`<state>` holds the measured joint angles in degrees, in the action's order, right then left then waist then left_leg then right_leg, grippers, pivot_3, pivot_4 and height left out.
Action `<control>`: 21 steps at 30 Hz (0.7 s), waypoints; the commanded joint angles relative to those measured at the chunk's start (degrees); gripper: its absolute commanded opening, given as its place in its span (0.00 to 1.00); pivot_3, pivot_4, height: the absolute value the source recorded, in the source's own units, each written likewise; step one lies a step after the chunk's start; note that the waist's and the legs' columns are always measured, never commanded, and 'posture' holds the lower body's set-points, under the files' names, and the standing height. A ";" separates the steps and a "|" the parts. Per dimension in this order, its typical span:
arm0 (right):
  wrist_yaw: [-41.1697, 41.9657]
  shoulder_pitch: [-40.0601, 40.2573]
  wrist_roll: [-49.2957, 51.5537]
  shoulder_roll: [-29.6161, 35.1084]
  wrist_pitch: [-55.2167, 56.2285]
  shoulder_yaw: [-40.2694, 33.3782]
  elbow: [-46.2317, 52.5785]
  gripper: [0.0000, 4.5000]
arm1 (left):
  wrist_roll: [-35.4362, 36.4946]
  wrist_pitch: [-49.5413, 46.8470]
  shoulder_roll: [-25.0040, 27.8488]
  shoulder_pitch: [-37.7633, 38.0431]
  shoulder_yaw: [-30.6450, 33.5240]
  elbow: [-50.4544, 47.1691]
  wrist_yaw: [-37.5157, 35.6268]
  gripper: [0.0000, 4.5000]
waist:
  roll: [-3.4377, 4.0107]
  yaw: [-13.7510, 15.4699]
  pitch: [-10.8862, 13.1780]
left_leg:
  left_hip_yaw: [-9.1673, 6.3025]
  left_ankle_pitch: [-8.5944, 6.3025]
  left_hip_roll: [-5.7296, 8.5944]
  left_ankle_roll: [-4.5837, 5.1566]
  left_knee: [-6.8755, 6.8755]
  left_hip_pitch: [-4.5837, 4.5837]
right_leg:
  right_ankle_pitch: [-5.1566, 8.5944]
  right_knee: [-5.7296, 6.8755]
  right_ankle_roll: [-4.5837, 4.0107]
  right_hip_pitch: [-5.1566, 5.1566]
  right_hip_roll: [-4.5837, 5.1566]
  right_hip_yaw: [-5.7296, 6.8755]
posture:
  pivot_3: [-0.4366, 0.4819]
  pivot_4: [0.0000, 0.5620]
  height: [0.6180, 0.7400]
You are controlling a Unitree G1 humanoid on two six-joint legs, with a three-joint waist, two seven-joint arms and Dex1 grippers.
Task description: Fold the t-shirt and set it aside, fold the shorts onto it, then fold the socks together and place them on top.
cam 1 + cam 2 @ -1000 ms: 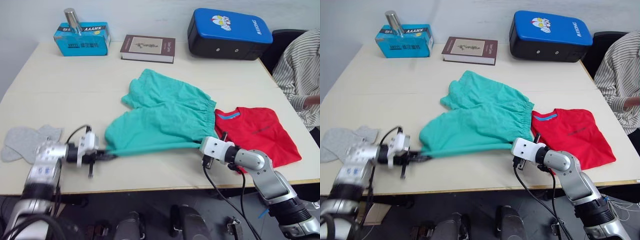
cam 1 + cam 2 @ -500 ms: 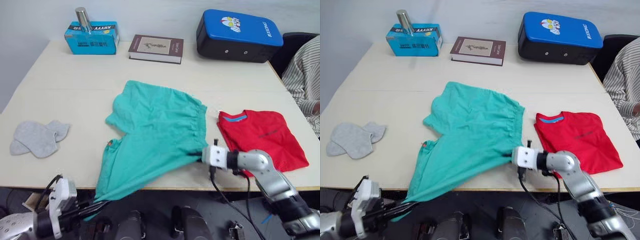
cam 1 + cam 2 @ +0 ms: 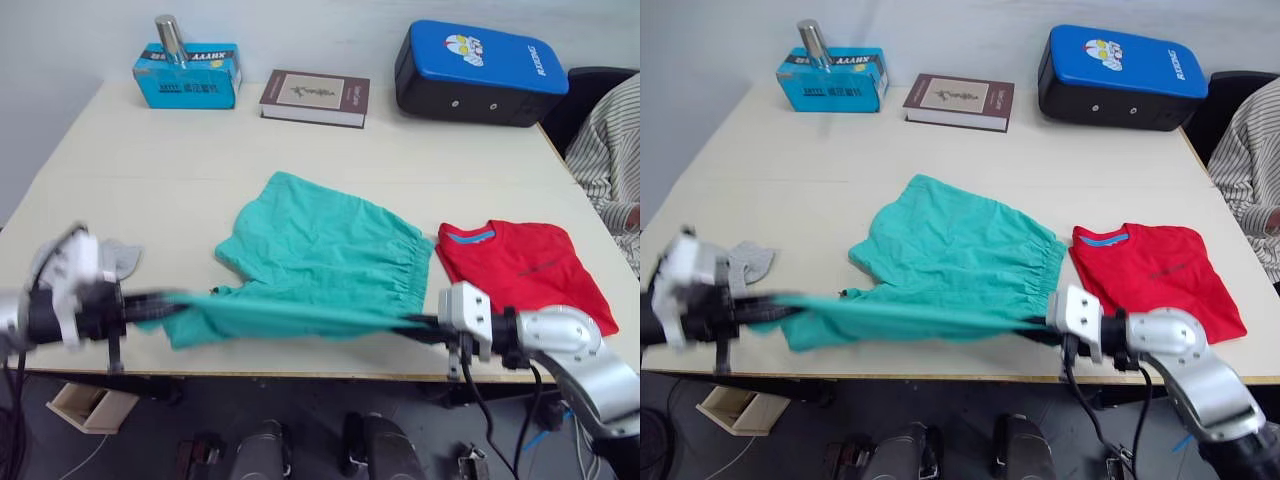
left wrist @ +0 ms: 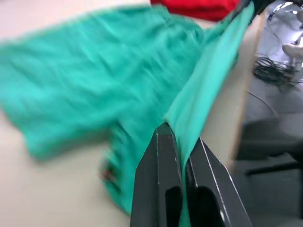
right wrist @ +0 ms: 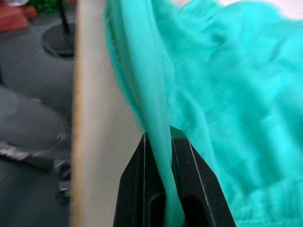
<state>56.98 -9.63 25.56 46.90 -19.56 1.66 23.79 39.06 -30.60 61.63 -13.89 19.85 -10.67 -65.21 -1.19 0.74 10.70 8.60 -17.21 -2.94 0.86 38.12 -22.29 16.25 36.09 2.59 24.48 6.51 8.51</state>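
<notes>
The shorts (image 3: 320,250) lay at the middle of the table (image 3: 180,170), their far part spread flat and their near edge lifted and pulled taut into a narrow band running along the table's front edge. The left gripper (image 3: 165,303) was pinching one end of that band, its fingers (image 4: 161,175) pressed together on the teal cloth, which ran up between them in the left wrist view. The right gripper (image 3: 420,325) was pinching the other end, with the fabric squeezed between its black fingers (image 5: 142,189) in the right wrist view. The band hung just above the table between the two grippers.

Just beside the shorts, on the side of the right gripper, the t-shirt (image 3: 520,270) lay folded flat on the table, its blue collar band turned toward the shorts' gathered waistband. On the opposite side of the shorts, near the left gripper, the socks (image 3: 745,262) rested on the table, partly hidden behind the left wrist.

Well beyond the shorts, along the table's far edge, sat a blue box (image 3: 188,78) with a metal cylinder (image 3: 168,30) standing on it, a dark book (image 3: 315,96), and a blue padded case (image 3: 480,70). A person's striped sleeve (image 3: 610,150) showed past the t-shirt, off the table's edge.
</notes>
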 commanded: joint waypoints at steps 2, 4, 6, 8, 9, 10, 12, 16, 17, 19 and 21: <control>-5.67 -5.55 6.08 -1.62 -12.38 -4.75 -4.03 0.00 | -18.90 13.69 -5.76 -28.52 -18.48 25.59 -2.63 0.01 | -0.01 0.81 -0.01 | 0.08 0.08 0.12 -0.05 -0.02 0.02 | 0.01 0.04 0.00 -0.03 -0.27 0.12 | 0.48 0.27 1.00; -7.09 -7.64 5.45 -1.51 -15.75 -4.17 -5.60 0.00 | -24.23 20.82 -11.50 -39.45 -22.58 39.21 -1.92 0.01 | -0.02 0.79 -0.02 | 0.19 0.20 0.30 0.03 0.10 -0.16 | -0.07 0.29 0.12 0.06 -0.42 0.46 | 0.48 0.27 1.00; -8.20 -9.40 3.43 -1.96 -15.78 -3.04 -7.69 0.00 | -28.10 27.46 -17.04 -48.03 -24.80 53.12 -0.92 0.01 | -0.07 0.73 -0.03 | 0.30 0.16 0.34 0.13 0.18 -0.17 | -0.08 0.27 0.17 0.04 -0.33 0.47 | 0.48 0.27 1.00; -10.32 -11.51 1.84 -3.02 -16.46 -2.21 -10.11 0.00 | -32.45 35.31 -20.23 -53.38 -26.60 63.89 0.93 0.01 | -0.08 0.32 -0.03 | 0.50 0.13 0.35 0.24 0.22 -0.32 | -0.19 0.03 0.36 0.06 -0.33 0.49 | 0.48 0.27 1.00; -11.32 -12.86 1.13 -4.00 -16.34 -1.89 -11.55 0.00 | -34.73 38.72 -21.59 -55.61 -27.52 68.58 3.00 0.01 | -0.09 -0.14 -0.02 | 0.51 0.09 0.32 0.31 0.20 -0.31 | -0.22 -0.03 0.42 0.11 -0.31 0.43 | 0.48 0.27 1.00; -12.79 -14.39 0.23 -5.00 -16.59 -1.62 -13.14 0.00 | -36.57 41.40 -23.23 -57.85 -27.91 73.09 6.61 0.01 | -0.12 -0.75 0.00 | 0.51 0.07 0.31 0.34 0.17 -0.30 | -0.24 -0.03 0.46 0.12 -0.27 0.38 | 0.48 0.27 1.00; -15.79 -17.05 -1.45 -6.92 -17.19 -1.70 -16.03 0.00 | -39.15 44.34 -25.56 -60.95 -28.03 79.26 12.10 0.01 | -0.20 -1.31 0.04 | 0.54 0.07 0.29 0.36 0.16 -0.34 | -0.28 -0.06 0.51 0.20 -0.26 0.36 | 0.48 0.27 1.00; -18.48 -20.59 -5.97 -7.91 -15.35 -0.85 -21.05 0.00 | -43.01 47.04 -28.38 -63.59 -28.07 84.61 18.47 0.01 | -0.22 -1.64 0.06 | 0.52 0.08 0.21 0.34 0.15 -0.37 | -0.28 0.00 0.51 0.27 -0.24 0.37 | 0.48 0.27 1.00; -18.74 -21.37 -6.86 -8.12 -14.52 -0.56 -22.37 0.00 | -43.85 47.15 -28.96 -63.87 -28.03 85.33 20.09 0.01 | -0.22 -1.66 0.06 | 0.52 0.08 0.21 0.35 0.15 -0.38 | -0.28 0.00 0.51 0.27 -0.23 0.37 | 0.48 0.27 1.00; -19.47 -22.99 -8.47 -8.84 -13.53 0.09 -24.96 0.00 | -45.43 47.55 -29.88 -64.09 -28.03 86.25 22.93 0.01 | -0.22 -1.85 0.06 | 0.52 0.10 0.23 0.37 0.18 -0.37 | -0.28 0.01 0.52 0.26 -0.20 0.36 | 0.48 0.27 1.00; -20.82 -24.63 -10.26 -10.32 -12.53 0.91 -28.00 0.00 | -45.97 47.76 -31.01 -63.96 -27.14 86.91 25.80 0.01 | -0.23 -2.11 0.06 | 0.53 0.13 0.25 0.43 0.18 -0.38 | -0.29 0.03 0.55 0.26 -0.15 0.35 | 0.48 0.27 1.00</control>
<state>37.66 -33.67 17.39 36.64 -33.15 3.35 -2.51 -6.42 16.47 29.64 -76.22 -8.95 76.08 -43.01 -1.42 -1.37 10.76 9.12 -17.07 -2.70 1.30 38.30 -22.67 15.95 36.14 3.14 24.74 6.36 8.87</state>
